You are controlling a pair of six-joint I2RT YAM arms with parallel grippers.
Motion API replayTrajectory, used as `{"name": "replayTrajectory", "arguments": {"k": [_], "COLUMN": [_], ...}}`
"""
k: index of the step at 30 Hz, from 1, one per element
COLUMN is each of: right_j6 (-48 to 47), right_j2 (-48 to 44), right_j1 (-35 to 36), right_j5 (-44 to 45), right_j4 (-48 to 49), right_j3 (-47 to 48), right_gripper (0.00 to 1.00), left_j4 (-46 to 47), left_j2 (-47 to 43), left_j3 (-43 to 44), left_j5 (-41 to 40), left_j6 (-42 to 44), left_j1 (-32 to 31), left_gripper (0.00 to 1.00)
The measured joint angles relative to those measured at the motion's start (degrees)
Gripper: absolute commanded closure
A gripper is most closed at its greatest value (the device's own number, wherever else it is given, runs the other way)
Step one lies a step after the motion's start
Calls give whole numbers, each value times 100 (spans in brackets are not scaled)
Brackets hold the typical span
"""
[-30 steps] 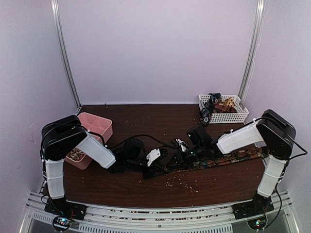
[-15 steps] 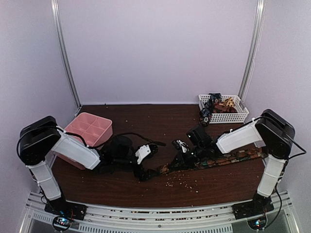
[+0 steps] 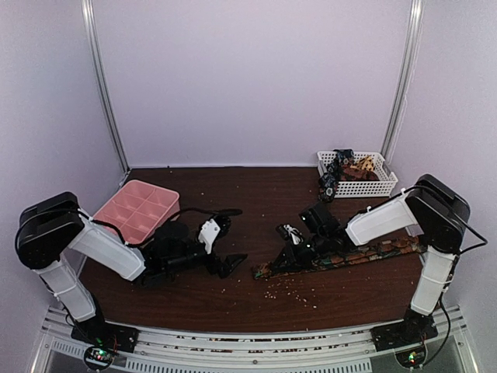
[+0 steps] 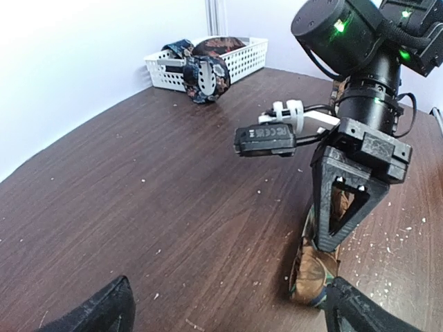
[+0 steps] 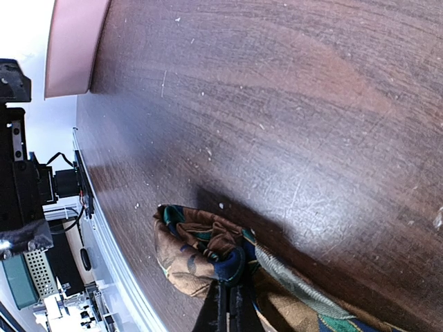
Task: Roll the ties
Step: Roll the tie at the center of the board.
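Observation:
A brown, green and blue patterned tie (image 3: 365,253) lies stretched along the right half of the table. Its left end is bunched into a fold (image 5: 197,252) and shows as a brown lump (image 4: 315,271) in the left wrist view. My right gripper (image 3: 293,252) (image 5: 226,304) is shut on that fold, fingers (image 4: 346,200) pointing down onto it. My left gripper (image 3: 231,236) (image 4: 228,319) stands wide open and holds nothing, a hand's width left of the tie's end. More ties (image 3: 345,167) sit in the white basket, one coiled at its edge (image 4: 205,75).
The white basket (image 3: 377,186) (image 4: 239,57) stands at the back right. A pink compartment tray (image 3: 136,208) (image 5: 73,41) sits at the left, beside my left arm. Pale crumbs (image 3: 291,289) are scattered in front of the tie.
My left gripper has opened wide and drawn back to the left, away from the tie's end. My right gripper has closed on the bunched end and stayed in place.

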Motion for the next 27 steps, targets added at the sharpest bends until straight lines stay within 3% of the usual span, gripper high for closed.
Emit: {"name": "replayTrajectory", "arguments": {"k": [8,15,19,27], "right_j6": [2,9,35,90], "right_j2": [7,22,24,26], "right_j1": [-11,-46,-57,-57], "right_j5": [-13,-11,-13,-52], "right_j4": [11,94,170,267], "right_j3": [-7,-68,-109,-162], "right_gripper": [100,100,100,100], "left_j4": [-254,-723,-949,-1158], "left_j2": [1099,1906,2159,2371], "left_j3": [754,1292,1718,2076], "left_j5": [280,643,820,1023], "left_j6": [481,675,726,874], "left_j1": [-452,-612,-612,-595], "left_gripper": [3,17,29,62]}}
